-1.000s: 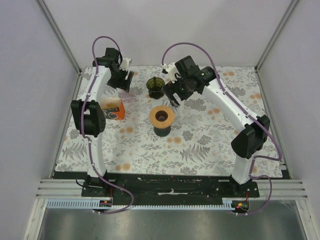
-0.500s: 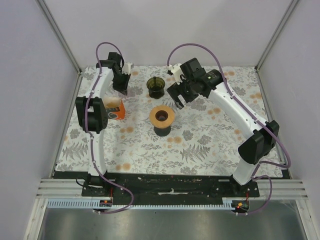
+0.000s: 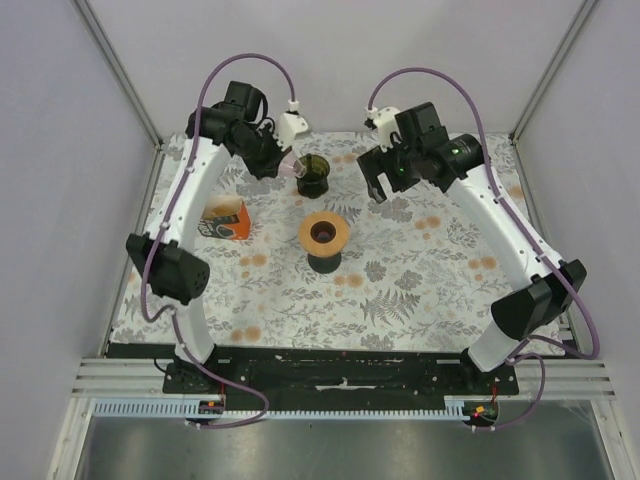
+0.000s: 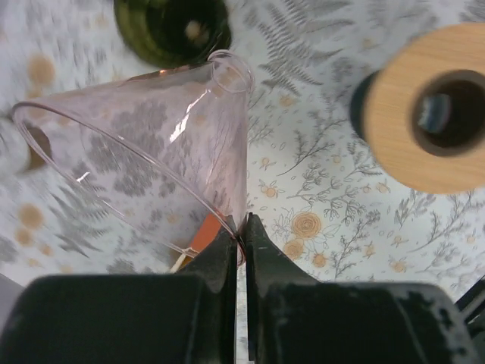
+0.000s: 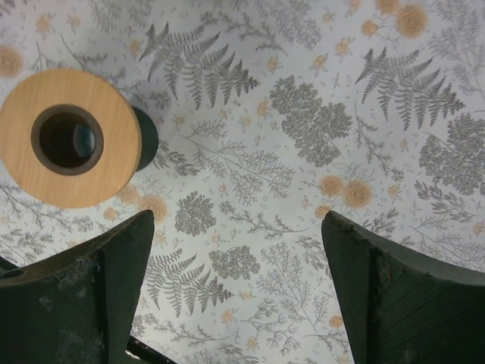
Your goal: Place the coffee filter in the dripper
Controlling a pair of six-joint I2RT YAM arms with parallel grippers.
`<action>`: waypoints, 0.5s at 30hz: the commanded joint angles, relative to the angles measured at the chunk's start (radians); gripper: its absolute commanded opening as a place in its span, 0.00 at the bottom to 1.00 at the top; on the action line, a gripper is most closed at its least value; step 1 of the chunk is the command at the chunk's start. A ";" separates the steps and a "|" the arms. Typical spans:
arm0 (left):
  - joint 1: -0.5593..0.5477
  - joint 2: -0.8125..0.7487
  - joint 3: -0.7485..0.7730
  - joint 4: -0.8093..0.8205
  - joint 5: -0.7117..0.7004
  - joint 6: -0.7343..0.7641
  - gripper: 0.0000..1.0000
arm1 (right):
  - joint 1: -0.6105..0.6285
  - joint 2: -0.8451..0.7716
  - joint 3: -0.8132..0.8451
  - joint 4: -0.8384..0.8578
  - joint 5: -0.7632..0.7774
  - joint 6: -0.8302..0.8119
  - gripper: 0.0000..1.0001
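The left gripper (image 4: 242,227) has its jaws pressed together on the thin rim of the clear cone dripper (image 4: 151,144). It holds the dripper off the surface (image 3: 400,290), behind and left of the wooden ring stand (image 3: 324,234) and just beside the dark green cup (image 3: 312,172). The cone lies tilted, its narrow spout pointing towards the cup. No loose coffee filter shows. It is probably in the orange box (image 3: 226,220) to the left of the stand, though its contents cannot be made out.

The right gripper (image 5: 236,227) hovers behind and right of the stand, jaws spread wide and empty.

The step looks like seating the dripper. Turn the cone spout-down, centre it over the stand's hole, lower it gently, and let go only once the rim rests level.
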 commanded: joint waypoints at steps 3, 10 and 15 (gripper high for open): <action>-0.152 -0.222 -0.028 -0.203 -0.007 0.596 0.02 | -0.093 -0.026 0.187 0.061 -0.144 0.087 0.98; -0.339 -0.314 -0.091 -0.175 -0.186 0.900 0.02 | -0.059 0.060 0.339 0.157 -0.300 0.249 0.88; -0.410 -0.386 -0.241 -0.050 -0.278 1.055 0.02 | 0.048 0.124 0.396 0.161 -0.305 0.254 0.88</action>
